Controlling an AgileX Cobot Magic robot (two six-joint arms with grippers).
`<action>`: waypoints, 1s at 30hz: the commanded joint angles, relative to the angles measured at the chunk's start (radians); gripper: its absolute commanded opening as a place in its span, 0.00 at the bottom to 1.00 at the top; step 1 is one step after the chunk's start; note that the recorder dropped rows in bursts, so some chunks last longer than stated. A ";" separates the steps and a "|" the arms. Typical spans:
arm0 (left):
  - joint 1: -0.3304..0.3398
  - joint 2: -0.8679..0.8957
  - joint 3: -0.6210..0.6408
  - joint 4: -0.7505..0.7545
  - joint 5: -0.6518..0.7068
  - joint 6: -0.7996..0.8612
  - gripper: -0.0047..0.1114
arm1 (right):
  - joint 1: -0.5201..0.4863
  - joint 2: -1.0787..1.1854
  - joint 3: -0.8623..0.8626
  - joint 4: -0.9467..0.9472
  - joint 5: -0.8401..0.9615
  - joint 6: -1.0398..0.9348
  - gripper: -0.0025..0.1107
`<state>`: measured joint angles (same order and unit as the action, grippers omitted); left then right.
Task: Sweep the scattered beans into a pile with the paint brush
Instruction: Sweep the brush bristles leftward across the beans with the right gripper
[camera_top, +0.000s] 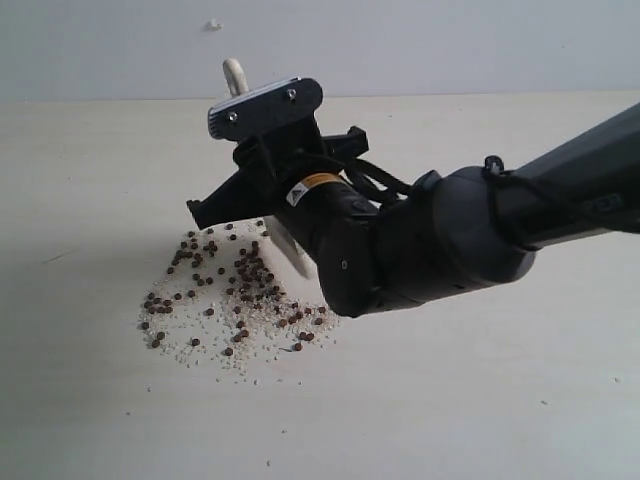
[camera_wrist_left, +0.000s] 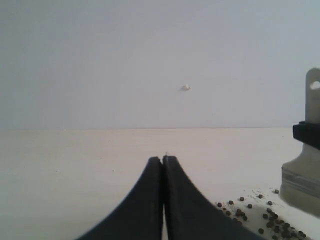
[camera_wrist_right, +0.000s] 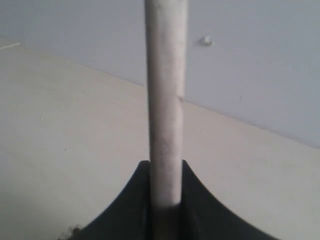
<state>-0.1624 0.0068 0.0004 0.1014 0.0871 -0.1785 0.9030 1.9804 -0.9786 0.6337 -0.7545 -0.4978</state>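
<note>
The beans (camera_top: 232, 292) lie in a loose patch on the pale table, mixed with whitish grit. They also show at a corner of the left wrist view (camera_wrist_left: 250, 207). My right gripper (camera_top: 262, 160) reaches in from the right and is shut on the paint brush's handle (camera_wrist_right: 165, 90), with a finger on each side of it (camera_wrist_right: 165, 167). The handle's holed end (camera_top: 234, 74) points up and away. The whitish bristles (camera_top: 290, 250) hang over the patch's far right part. My left gripper (camera_wrist_left: 162, 160) is shut and empty. It sits left of the paint brush (camera_wrist_left: 302, 175) and is out of the exterior view.
The bulky right arm (camera_top: 470, 235) crosses the right half of the table and hides part of the bean patch. A small white lump (camera_top: 213, 24) sticks to the grey wall behind. Bare tabletop (camera_top: 90, 180) spreads to the left and front.
</note>
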 joint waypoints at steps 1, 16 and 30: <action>0.003 -0.007 0.000 -0.008 -0.008 -0.008 0.04 | -0.008 -0.057 -0.006 0.010 -0.032 -0.166 0.02; 0.003 -0.007 0.000 -0.008 -0.008 -0.008 0.04 | -0.331 0.206 -0.104 -0.927 -0.129 0.320 0.02; 0.003 -0.007 0.000 -0.008 -0.008 -0.008 0.04 | -0.339 0.244 -0.178 -1.571 -0.107 0.979 0.02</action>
<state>-0.1624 0.0068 0.0004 0.1014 0.0871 -0.1807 0.5642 2.2306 -1.1600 -0.8048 -0.8910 0.3465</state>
